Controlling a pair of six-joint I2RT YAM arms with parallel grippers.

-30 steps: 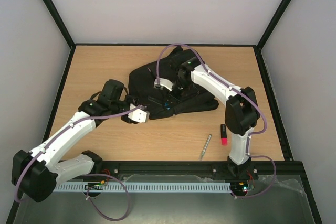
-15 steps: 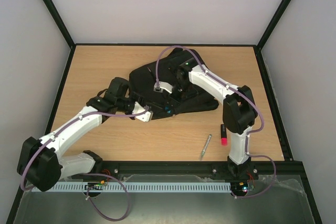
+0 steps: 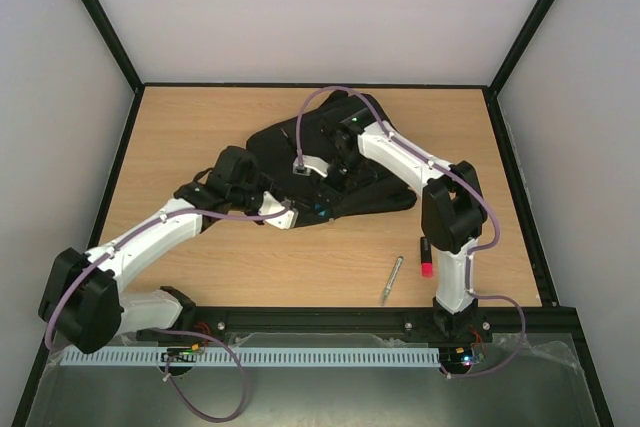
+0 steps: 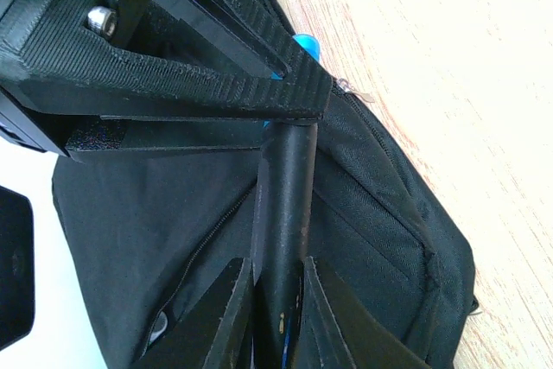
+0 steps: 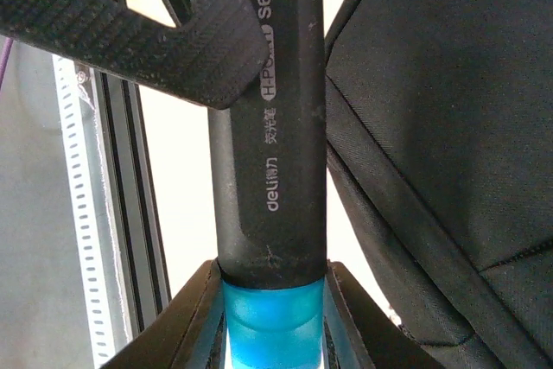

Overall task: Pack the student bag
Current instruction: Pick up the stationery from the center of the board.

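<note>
1. 1 student bag (image 3: 268,145) lies flat at the middle of the desk (image 3: 200,127), a little nearer the far edge than the near one. It is black fabric and the largest thing there.
2. 2 arms reach it. The left one comes in from the near left corner and the right one from the near right corner. Their tips meet over the near edge of the bag.
3. 1 highlighter (image 5: 272,127), with a black barrel and a blue end, hangs between the 2 tools just over the bag's fabric.
4. The right gripper (image 5: 275,300) is closed on the highlighter's blue end, 1 finger on each side.
5. The left gripper (image 4: 298,114) is clamped across the barrel further along. 1 of its ribbed fingers (image 5: 130,32) presses the barrel's side in the right wrist view.
6. 1 red-and-black marker (image 3: 426,256) lies on the bare desk toward the near right corner, just beside the right arm.
7. 1 silver pen (image 3: 391,280) lies near that marker, apart from it, closer to the near edge.
</note>
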